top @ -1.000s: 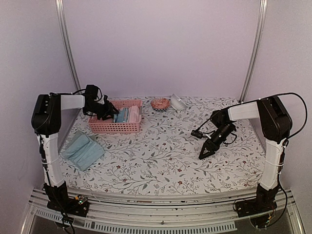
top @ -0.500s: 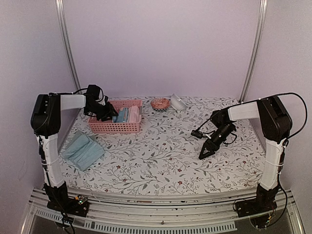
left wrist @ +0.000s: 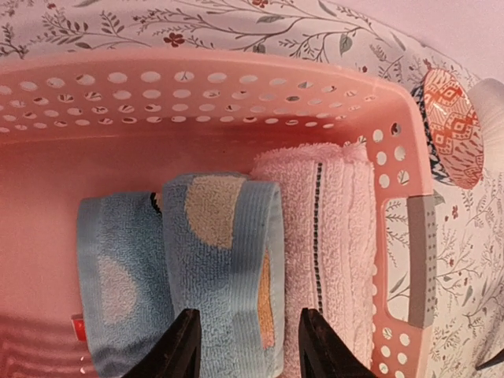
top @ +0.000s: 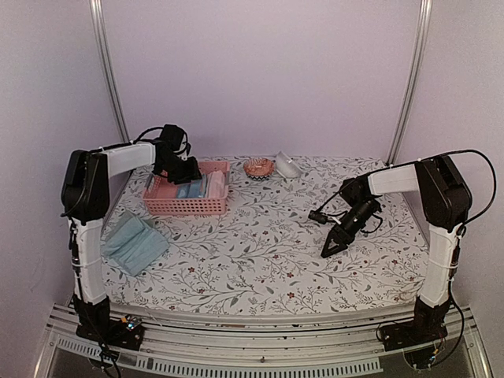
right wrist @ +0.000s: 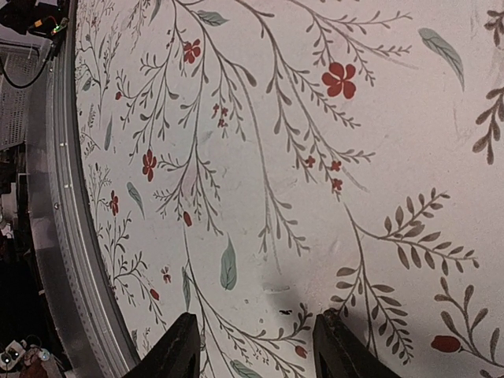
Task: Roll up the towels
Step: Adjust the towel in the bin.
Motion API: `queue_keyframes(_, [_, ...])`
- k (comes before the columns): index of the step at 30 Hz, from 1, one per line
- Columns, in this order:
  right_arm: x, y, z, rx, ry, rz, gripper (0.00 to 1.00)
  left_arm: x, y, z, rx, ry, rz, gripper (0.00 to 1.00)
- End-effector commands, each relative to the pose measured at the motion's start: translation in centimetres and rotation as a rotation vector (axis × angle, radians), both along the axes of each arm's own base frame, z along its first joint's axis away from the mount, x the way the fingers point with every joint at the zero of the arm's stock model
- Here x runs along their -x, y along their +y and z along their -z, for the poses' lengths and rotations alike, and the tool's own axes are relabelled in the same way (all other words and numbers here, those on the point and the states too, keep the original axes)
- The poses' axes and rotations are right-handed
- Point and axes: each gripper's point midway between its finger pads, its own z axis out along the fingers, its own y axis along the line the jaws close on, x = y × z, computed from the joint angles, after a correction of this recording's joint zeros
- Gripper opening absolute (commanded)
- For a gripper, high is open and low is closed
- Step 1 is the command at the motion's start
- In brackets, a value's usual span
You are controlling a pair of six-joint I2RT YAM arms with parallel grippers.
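Note:
Three rolled towels lie side by side in the pink basket (left wrist: 236, 87): two light blue towels (left wrist: 224, 260) with orange and white motifs, and a plain pink towel (left wrist: 342, 236) to their right. My left gripper (left wrist: 252, 350) hovers over them, open, its fingers straddling the middle roll without pressing it. In the top view the left gripper (top: 183, 169) is above the basket's (top: 187, 206) back part. A pale teal towel (top: 134, 242) lies folded on the table at the left. My right gripper (top: 331, 246) hangs open just above the bare tablecloth (right wrist: 260, 157).
An orange patterned bowl (top: 258, 167) and a white object (top: 287, 167) sit at the back of the table, right of the basket. The bowl (left wrist: 453, 126) lies close to the basket's right wall. The table's metal front rail (right wrist: 71, 236) runs beside the right gripper.
My left arm has shifted a little and risen slightly, and the gripper sits over the basket's far part. The right arm has not moved.

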Motion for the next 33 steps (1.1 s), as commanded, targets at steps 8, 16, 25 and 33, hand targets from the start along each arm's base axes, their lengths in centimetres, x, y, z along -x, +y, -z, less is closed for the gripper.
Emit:
queue_keyframes(8, [0.3, 0.0, 0.5, 0.011, 0.016, -0.019, 0.50, 1.0, 0.4, 5.6, -0.202, 0.124, -0.003, 0.46])
queue_keyframes(16, [0.4, 0.0, 0.5, 0.010, 0.017, -0.019, 0.50, 1.3, 0.3, 7.9, -0.159, 0.177, 0.017, 0.37])
queue_keyframes(25, [0.4, 0.0, 0.7, 0.013, 0.023, -0.020, 0.50, 0.8, 0.1, 3.5, 0.274, -0.019, 0.083, 0.17])
queue_keyframes(33, [0.5, 0.0, 0.9, 0.016, 0.033, -0.020, 0.50, 2.2, -1.8, 1.9, 0.632, -0.046, 0.182, 0.15])
